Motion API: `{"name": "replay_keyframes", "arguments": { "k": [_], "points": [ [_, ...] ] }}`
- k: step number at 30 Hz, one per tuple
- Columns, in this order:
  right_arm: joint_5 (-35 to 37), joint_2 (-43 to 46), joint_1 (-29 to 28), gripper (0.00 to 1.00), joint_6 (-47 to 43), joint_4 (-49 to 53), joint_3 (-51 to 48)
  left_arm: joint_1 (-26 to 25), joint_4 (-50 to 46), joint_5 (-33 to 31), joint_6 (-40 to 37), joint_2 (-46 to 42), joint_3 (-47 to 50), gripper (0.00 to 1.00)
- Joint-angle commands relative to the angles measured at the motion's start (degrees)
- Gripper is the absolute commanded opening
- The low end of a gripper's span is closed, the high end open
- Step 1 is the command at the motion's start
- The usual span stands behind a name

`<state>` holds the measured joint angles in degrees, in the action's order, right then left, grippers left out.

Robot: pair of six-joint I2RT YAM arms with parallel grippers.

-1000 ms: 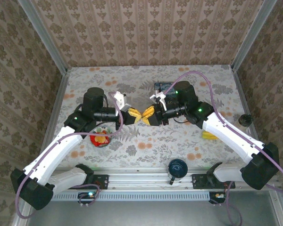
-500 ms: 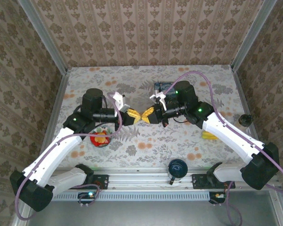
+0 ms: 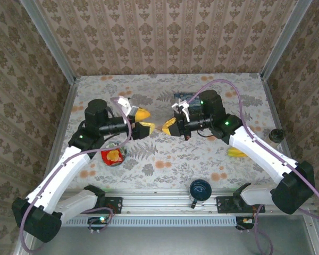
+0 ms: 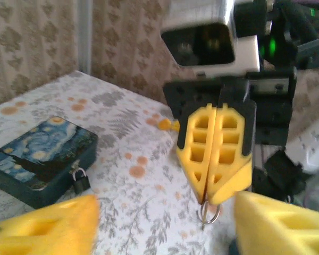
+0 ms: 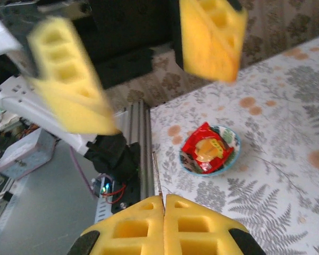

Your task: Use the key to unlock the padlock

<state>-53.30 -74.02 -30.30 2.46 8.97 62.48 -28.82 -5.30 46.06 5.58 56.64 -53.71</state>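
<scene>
Wallpaper [image 3: 159,37] encloses the floral-print table [image 3: 165,155]; left gripper [image 3: 148,121] gapes, right gripper [image 3: 169,127] clamps the key [image 5: 156,175].

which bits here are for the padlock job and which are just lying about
For the job: padlock, on the painted tin's front; key, pinched in the shut right pincer; open left pincer.
Lying about: bowl with a red packet; dark cup.

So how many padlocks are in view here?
1. The padlock hangs on the front of the painted tin. Some tabletop is covered in the top view, so another could be hidden.
</scene>
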Motion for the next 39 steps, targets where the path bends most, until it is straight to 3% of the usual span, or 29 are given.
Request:
{"name": "replay_keyframes", "arguments": {
  "k": [1,3,6,10,15,21,31,39],
  "points": [
    [5.7,2.1,1.8,0.0,4.5,-1.8,-2.5,0.1,4.9,-12.3,7.3,-1.5,1.1,0.86],
    [11.3,2.7,3.0,0.0,6.6,-0.8,-3.5,-0.3,4.7,-17.9,9.0,-1.0,1.5,0.99],
    [19.3,3.0,5.7,0.0,10.6,2.4,-4.4,-2.8,5.2,-26.7,9.7,0.9,1.8,1.0],
    [29.0,2.9,10.1,0.0,14.4,8.7,-5.3,-10.1,5.9,-41.2,9.4,7.2,0.1,1.0],
    [30.4,4.0,17.7,0.0,18.7,11.0,-9.4,-14.2,6.0,-51.8,15.3,19.2,-4.0,0.99],
    [34.7,6.9,25.5,0.0,22.2,13.1,-14.3,-17.5,10.9,-54.2,18.6,33.4,-9.3,0.81],
    [42.1,11.5,29.9,0.0,23.6,16.3,-16.9,-23.5,6.4,-51.9,18.1,56.5,-27.3,0.74],
    [44.0,14.4,30.0,0.0,23.8,17.0,-17.3,-24.2,-0.3,-54.3,19.5,66.2,-36.2,0.69]
  ]
}}
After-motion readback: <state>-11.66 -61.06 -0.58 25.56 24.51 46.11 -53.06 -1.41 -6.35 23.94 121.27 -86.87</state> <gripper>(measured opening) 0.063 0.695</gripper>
